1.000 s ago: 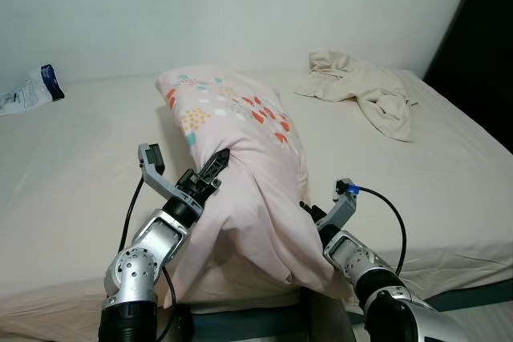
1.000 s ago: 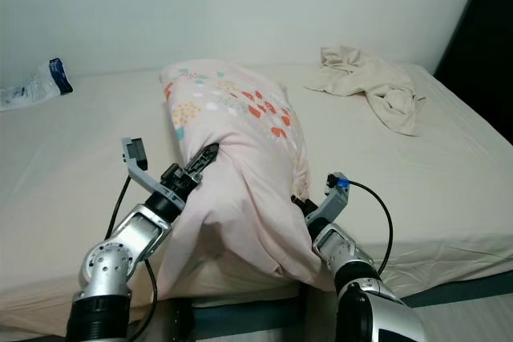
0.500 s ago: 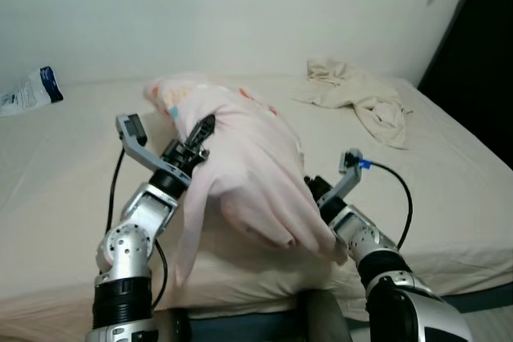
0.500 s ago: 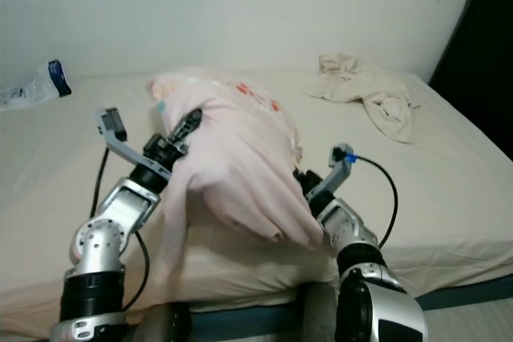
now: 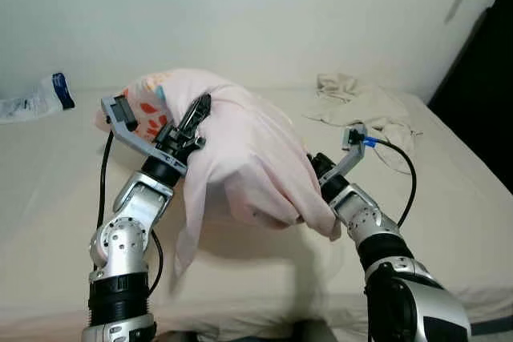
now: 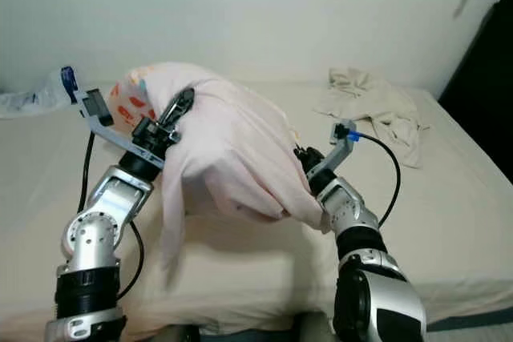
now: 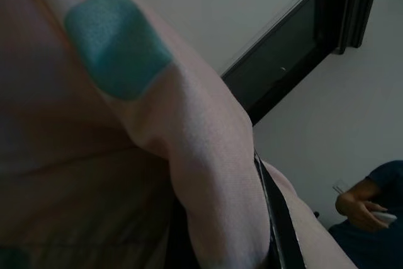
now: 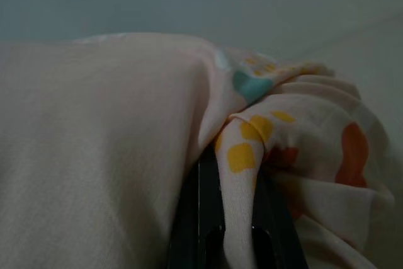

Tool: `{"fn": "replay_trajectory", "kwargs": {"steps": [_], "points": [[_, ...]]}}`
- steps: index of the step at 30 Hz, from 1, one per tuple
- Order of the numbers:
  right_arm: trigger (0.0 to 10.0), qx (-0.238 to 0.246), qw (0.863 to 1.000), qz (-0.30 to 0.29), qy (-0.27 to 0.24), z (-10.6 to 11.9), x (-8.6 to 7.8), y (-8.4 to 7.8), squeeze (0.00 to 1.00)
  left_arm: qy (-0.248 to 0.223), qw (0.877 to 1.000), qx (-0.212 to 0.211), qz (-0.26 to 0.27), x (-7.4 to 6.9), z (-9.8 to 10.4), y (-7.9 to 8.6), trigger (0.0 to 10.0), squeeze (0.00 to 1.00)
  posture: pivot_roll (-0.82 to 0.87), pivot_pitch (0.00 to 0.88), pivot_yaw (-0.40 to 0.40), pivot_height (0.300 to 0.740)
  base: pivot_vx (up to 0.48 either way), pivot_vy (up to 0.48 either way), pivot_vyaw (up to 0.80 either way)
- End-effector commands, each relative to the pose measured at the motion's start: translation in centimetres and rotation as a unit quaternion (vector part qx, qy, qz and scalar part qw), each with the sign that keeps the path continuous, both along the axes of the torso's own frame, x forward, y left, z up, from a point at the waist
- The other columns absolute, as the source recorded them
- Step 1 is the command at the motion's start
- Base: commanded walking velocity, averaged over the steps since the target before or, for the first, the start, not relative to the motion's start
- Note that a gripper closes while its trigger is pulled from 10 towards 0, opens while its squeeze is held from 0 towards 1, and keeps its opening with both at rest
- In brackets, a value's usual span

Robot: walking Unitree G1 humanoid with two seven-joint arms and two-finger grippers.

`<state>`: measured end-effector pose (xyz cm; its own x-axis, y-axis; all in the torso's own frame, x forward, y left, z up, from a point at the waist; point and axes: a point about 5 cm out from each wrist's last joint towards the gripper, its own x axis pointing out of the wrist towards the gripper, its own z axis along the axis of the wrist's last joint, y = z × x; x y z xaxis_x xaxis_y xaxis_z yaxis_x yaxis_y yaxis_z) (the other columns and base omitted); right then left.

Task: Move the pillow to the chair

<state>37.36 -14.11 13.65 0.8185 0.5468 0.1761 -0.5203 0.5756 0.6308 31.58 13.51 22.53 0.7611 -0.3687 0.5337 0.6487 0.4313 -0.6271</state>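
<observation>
Pillow [image 5: 240,150] lifted higher off bed [image 5: 449,222], left hand [image 5: 195,114] and right hand [image 5: 314,167] both gripping fabric.

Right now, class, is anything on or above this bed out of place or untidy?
Yes. The pillow hangs limp above the bed, pinched by the left gripper and right gripper. A beige cloth lies crumpled near the wall, and a plastic packet sits at the far left corner.

Beige bed [image 5: 449,222] lying w/ crumpled cloth [image 5: 365,106] + plastic bag [image 5: 36,100] by pale wall [image 5: 256,14]; dark headboard [image 5: 485,94] showing at rt.
</observation>
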Motion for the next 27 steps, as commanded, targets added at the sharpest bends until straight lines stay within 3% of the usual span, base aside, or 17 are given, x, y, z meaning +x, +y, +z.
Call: {"fn": "replay_trajectory", "kwargs": {"steps": [1, 9, 12, 21, 22, 27], "points": [[0.0, -0.005, 0.999, 0.019, -0.047, 2.2, 0.6, 1.3, 0.0, -0.013, 0.999, 0.024, -0.021, -0.3, 0.5, -1.3, 0.0, 0.0, 0.1, 0.0, -0.058, 0.66, 0.0, 0.0, 0.0], [0.0, -0.031, 0.999, 0.011, -0.037, 1.6, 0.6, 1.3, 0.0, 0.001, 0.999, 0.05, 0.001, -0.2, -0.1, -1.3, 0.0, 0.0, 0.1, 0.0, -0.062, 0.695, 0.0, 0.0, 0.0], [0.0, -0.043, 0.999, 0.007, -0.029, 1.2, 0.5, 1.3, 0.0, 0.027, 0.996, 0.081, 0.025, 0.0, -1.5, -1.3, 0.0, 0.0, 0.1, 0.0, -0.065, 0.715, 0.0, 0.0, 0.0], [0.0, -0.069, 0.997, -0.009, -0.024, 0.3, 0.3, 1.3, 0.0, 0.083, 0.988, 0.098, 0.087, 0.0, -4.0, -0.3, 0.0, 0.0, 0.11, 0.0, -0.075, 0.735, 0.0, 0.0, 0.0], [10.0, -0.08, 0.996, -0.007, -0.027, 0.2, 0.2, 1.3, 0.0, 0.096, 0.982, 0.119, 0.109, 0.0, -4.8, 0.2, 10.0, 0.0, 0.11, 0.0, -0.08, 0.735, 0.0, 0.0, 0.0], [10.0, -0.09, 0.995, -0.013, -0.028, -0.1, 0.1, 1.2, 0.0, 0.118, 0.968, 0.164, 0.149, -0.2, -6.4, 0.8, 10.0, 0.0, 0.11, 0.0, -0.083, 0.735, 0.0, 0.0, 0.44]]}}
